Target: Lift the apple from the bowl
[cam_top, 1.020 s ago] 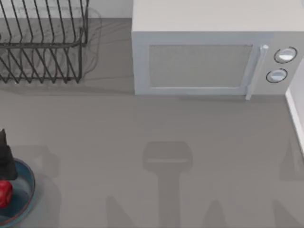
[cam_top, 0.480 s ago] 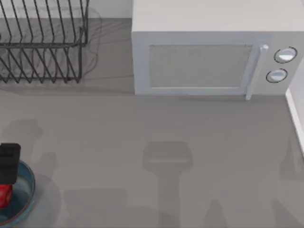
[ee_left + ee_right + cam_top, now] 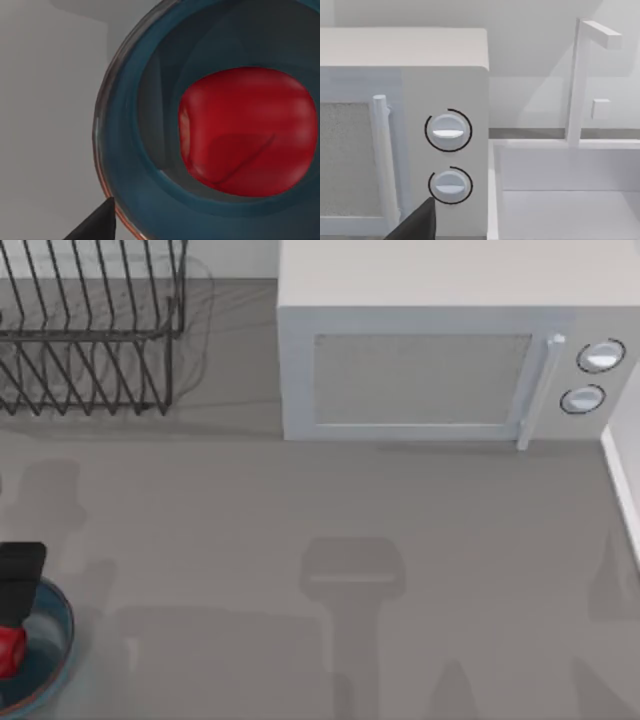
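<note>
One apple (image 3: 10, 651) lies inside the bowl (image 3: 60, 640) at the desk's front-left corner, partly covered from above by the left gripper (image 3: 18, 580), which hangs directly over it. From the left wrist view the apple (image 3: 245, 132) sits on the bowl's (image 3: 125, 150) teal floor; whether the jaws are released or clenched cannot be told. A microwave (image 3: 420, 360) stands along the back edge.

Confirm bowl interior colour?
Blue-teal inside the bowl, darker at the rim; clearest in the left wrist view.
</note>
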{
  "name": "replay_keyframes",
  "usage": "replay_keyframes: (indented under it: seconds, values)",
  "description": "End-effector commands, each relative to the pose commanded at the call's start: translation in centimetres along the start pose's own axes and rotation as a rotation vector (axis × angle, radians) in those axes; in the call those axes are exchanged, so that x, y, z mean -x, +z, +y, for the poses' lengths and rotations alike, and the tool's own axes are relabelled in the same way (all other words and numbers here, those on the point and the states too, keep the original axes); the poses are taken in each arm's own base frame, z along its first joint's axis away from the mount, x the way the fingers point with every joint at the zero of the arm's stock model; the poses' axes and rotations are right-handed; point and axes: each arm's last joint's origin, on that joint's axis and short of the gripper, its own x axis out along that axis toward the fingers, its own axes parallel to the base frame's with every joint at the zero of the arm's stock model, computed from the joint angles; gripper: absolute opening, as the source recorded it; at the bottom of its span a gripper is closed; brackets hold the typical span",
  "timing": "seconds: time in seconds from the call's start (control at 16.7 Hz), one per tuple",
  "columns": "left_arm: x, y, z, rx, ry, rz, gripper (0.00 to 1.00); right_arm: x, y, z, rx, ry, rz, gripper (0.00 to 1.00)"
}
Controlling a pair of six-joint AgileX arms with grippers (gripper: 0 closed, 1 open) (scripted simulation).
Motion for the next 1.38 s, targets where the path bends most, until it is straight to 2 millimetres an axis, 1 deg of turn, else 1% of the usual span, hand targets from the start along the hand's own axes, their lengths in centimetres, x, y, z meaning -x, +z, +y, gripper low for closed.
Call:
replay_keyframes:
  seconds: [0.24,0.36,0.48,0.66,0.84,0.96,1.02,1.26,1.38]
  values:
    - [-0.1,0.0,-0.1,-0.004,0.0,-0.002,1.0,0.0,0.0,0.0,0.0,0.0,0.0,1.0]
    - [-1.0,0.1,-0.1,-0.004,0.0,0.004,1.0,0.0,0.0,0.0,0.0,0.0,0.0,1.0]
    - [-2.7,0.4,0.0,-0.003,-0.001,0.006,1.0,0.0,0.0,0.0,0.0,0.0,0.0,1.0]
    - [-6.1,0.8,0.0,-0.002,0.001,-0.011,1.0,0.0,0.0,0.0,0.0,0.0,0.0,1.0]
    - [-9.1,0.5,0.0,0.0,0.001,-0.016,1.0,0.0,0.0,0.0,0.0,0.0,0.0,1.0]
    - [-10.4,0.1,0.0,0.0,0.0,-0.004,1.0,0.0,0.0,0.0,0.0,0.0,0.0,1.0]
    - [-10.7,0.0,0.0,0.0,0.0,-0.001,1.0,0.0,0.0,0.0,0.0,0.0,0.0,1.0]
    - [-10.7,0.0,0.0,0.0,0.0,0.0,1.0,0.0,0.0,0.0,0.0,0.0,0.0,1.0]
    - [-10.7,0.0,0.0,0.0,0.0,0.0,0.85,0.0,0.0,0.0,0.0,0.0,0.0,1.0]
